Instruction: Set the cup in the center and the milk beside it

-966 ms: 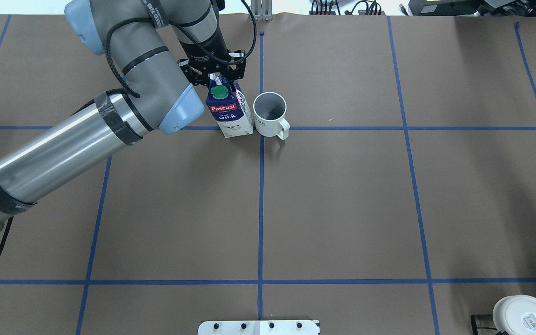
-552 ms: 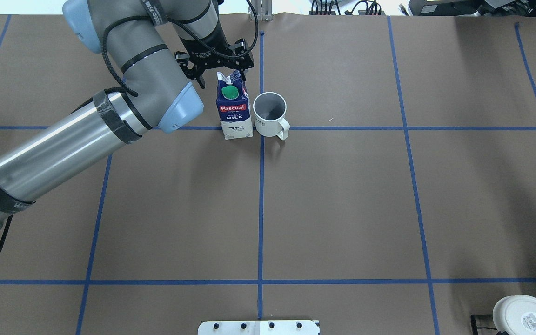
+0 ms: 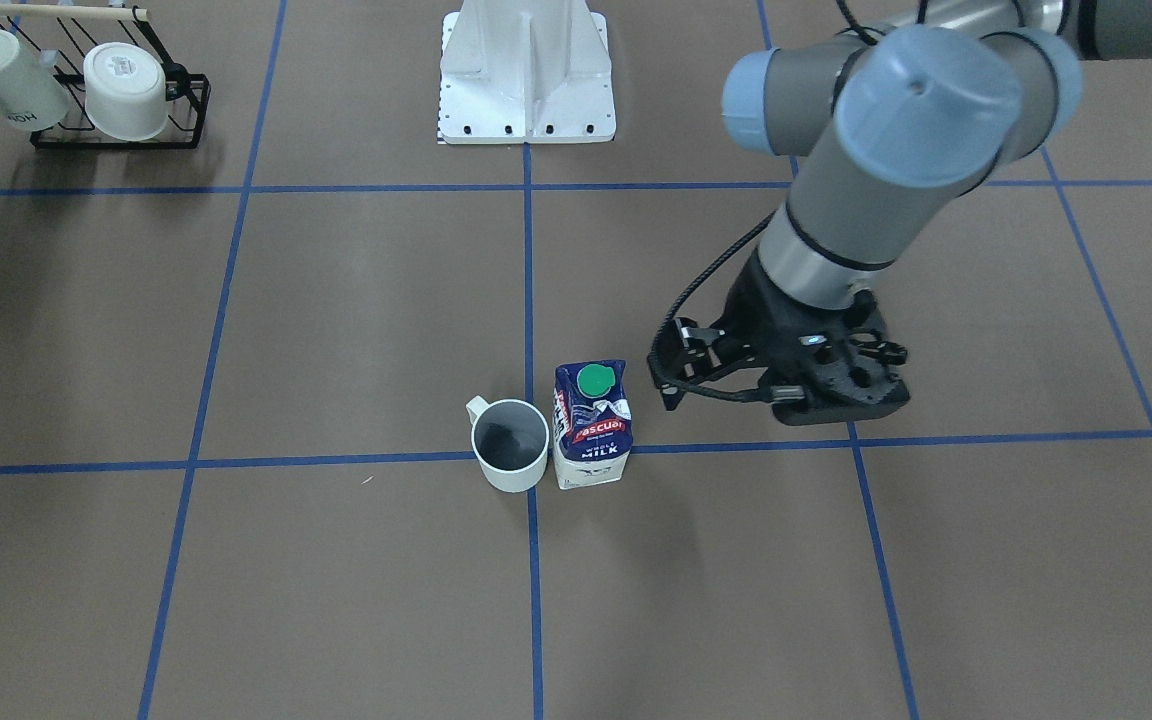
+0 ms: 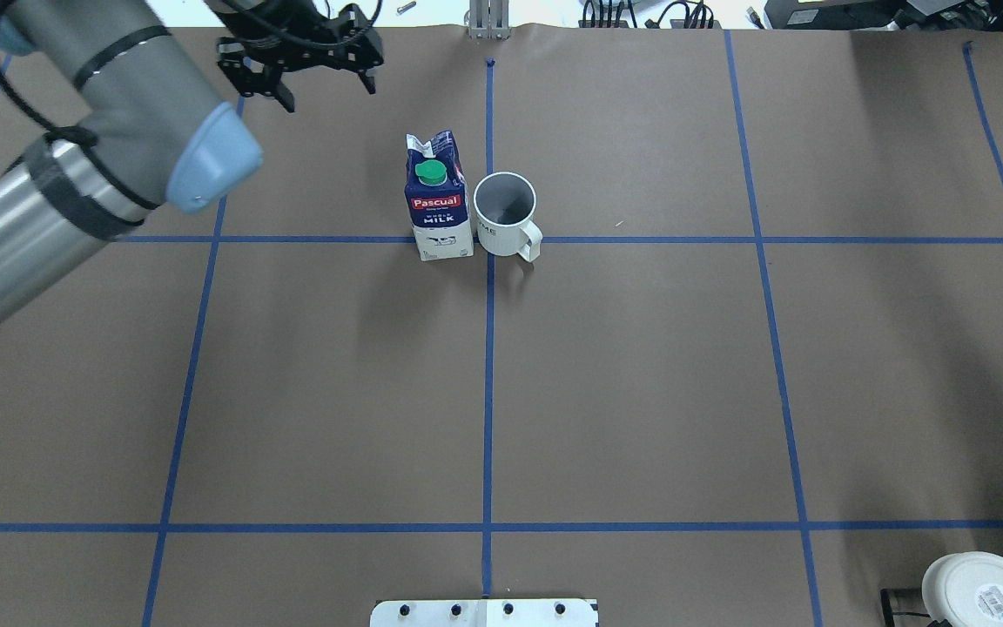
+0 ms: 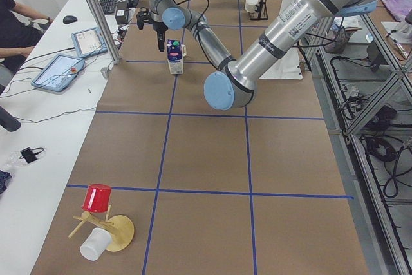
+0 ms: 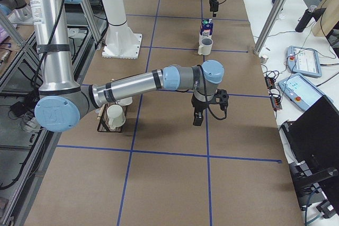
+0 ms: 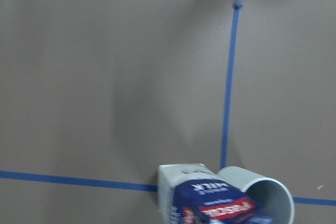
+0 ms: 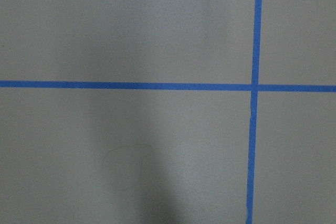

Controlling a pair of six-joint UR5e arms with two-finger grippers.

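The milk (image 4: pixel 438 209) stands upright just left of the table's centre line, free of any gripper. It also shows in the front view (image 3: pixel 591 425) and the left wrist view (image 7: pixel 220 208). The cup (image 4: pixel 506 213) stands right beside it on the centre cross, its handle toward the robot; it also shows in the front view (image 3: pixel 510 445). My left gripper (image 4: pixel 326 87) is open and empty, raised and off to the left beyond the carton. My right gripper (image 6: pixel 206 110) hangs over bare table far to the right; I cannot tell whether it is open or shut.
A black rack (image 3: pixel 116 100) with two white cups stands near the robot's right side. The robot's white base plate (image 3: pixel 526 80) sits at the near edge. A red cup on a wooden stand (image 5: pixel 98 198) is at the table's left end.
My left gripper has opened and let go of the carton's top, then drawn away up and to the left. The carton has settled upright beside the cup.
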